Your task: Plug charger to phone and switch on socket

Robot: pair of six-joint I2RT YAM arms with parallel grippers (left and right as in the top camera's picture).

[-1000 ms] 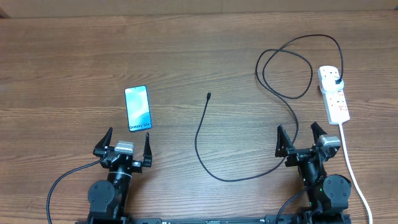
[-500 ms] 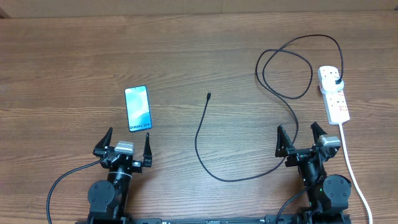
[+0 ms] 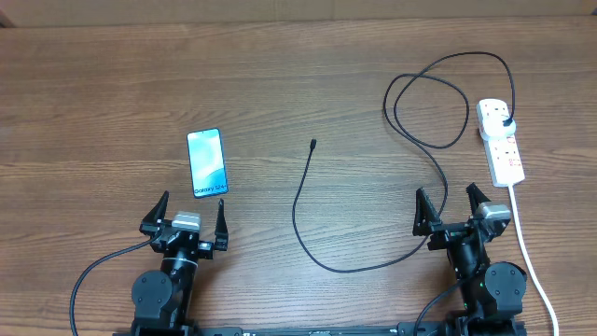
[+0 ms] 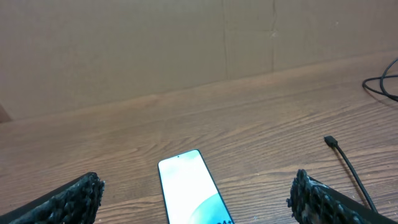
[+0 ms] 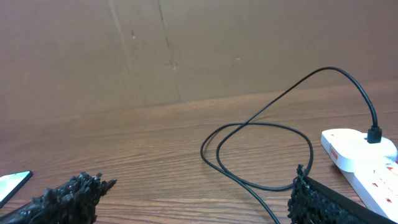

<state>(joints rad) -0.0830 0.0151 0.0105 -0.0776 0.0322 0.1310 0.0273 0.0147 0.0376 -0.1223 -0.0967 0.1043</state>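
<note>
Desk: brown wood grain, matte. Phone: slim glossy rectangle w/ light-blue screen, laid flat left of centre. Charger: thin black cable, curved from its tip at centre to loops at upper right, plugged into socket, a white elongated strip w/ red switches at right. L arm and R arm are seen low at btm edge, jaws spread wide, nothing held.

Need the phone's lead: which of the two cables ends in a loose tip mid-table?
The thin black charger, whose connector tip lies free right of the phone. The thicker white cord just trails from the socket.
</note>
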